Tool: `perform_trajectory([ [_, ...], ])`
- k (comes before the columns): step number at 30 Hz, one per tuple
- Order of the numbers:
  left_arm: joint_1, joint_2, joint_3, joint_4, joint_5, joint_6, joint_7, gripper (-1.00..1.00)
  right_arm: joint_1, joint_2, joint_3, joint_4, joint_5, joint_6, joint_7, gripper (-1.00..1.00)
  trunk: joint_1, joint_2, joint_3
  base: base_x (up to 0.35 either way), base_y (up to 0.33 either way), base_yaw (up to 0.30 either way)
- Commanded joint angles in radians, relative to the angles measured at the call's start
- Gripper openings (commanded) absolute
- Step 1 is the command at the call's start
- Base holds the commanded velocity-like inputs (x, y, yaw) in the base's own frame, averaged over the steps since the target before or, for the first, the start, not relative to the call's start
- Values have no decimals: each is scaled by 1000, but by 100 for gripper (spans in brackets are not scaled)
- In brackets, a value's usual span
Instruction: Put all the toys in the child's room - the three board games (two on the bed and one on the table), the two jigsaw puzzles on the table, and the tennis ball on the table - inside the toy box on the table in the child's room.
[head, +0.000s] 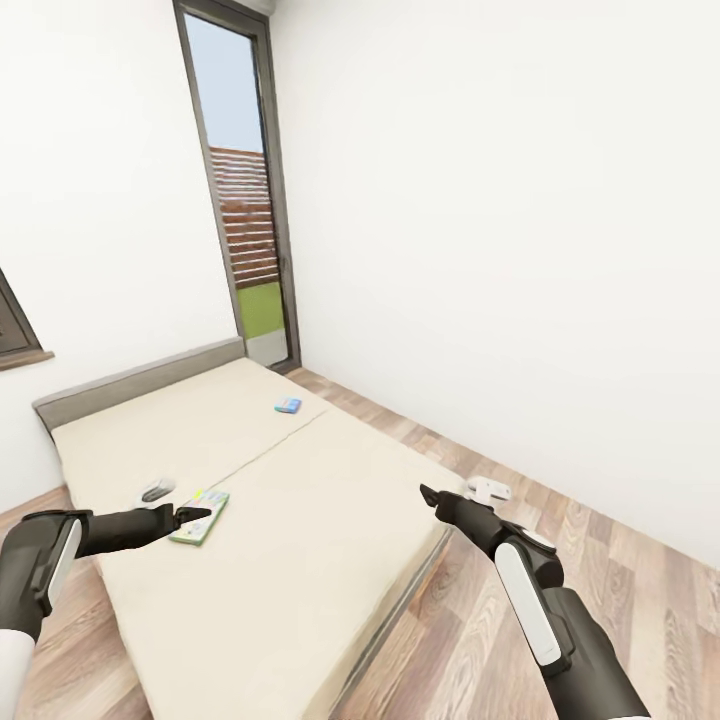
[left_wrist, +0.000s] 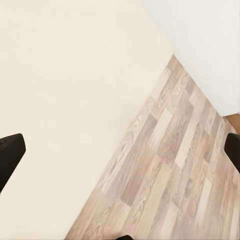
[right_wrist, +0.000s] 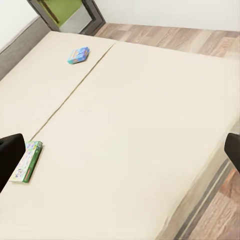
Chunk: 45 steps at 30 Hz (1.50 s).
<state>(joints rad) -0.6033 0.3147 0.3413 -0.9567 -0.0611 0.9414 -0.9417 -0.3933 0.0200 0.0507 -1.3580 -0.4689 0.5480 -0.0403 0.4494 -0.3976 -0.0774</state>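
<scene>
Board games: two lie on the bed (head: 300, 560). The green-edged game (head: 200, 516) with a white busy cover lies flat near the bed's left edge; the small blue game (head: 288, 405) lies flat further up, toward the headboard (head: 140, 380), just left of the seam between the two mattress halves.
Look of the games: in the right wrist view the green-edged game (right_wrist: 27, 161) shows a green side and a white printed top; the blue game (right_wrist: 78, 55) is much smaller, with coloured print.
Bed: beige two-part mattress, grey frame, low grey headboard against the white wall.
Surroundings: wood-plank floor (head: 600, 540) to the right of the bed; a tall grey-framed window (head: 245, 190) in the corner, with a fence and grass outside.
In the way: nothing lies between the arms and the games; a small grey-white object lies on the mattress beside the green-edged game.
Left end effector (head: 193, 516): hangs over the bed's left edge, its tip overlapping the green-edged game in the head view; contact cannot be told. Fingers spread apart, holding nothing.
Right end effector (head: 428, 494): above the bed's right edge, well apart from both games. Fingers spread apart, holding nothing.
</scene>
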Motion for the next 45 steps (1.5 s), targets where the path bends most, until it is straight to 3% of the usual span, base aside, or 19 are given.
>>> perform_trajectory([
  [1,-1,0,2,0,-6,6,-8,100,-1,0,0,-1,-7,4,-4,100,1,-2,-2,-60,98,-119],
  [18,-1,0,2,0,-6,6,-8,100,-1,1,0,-1,-7,4,-4,100,1,-2,-2,-40,57,-78],
  [45,-1,0,3,0,-5,8,-9,100,-1,1,0,0,-7,3,-4,100,1,-2,-2,-44,152,-40],
])
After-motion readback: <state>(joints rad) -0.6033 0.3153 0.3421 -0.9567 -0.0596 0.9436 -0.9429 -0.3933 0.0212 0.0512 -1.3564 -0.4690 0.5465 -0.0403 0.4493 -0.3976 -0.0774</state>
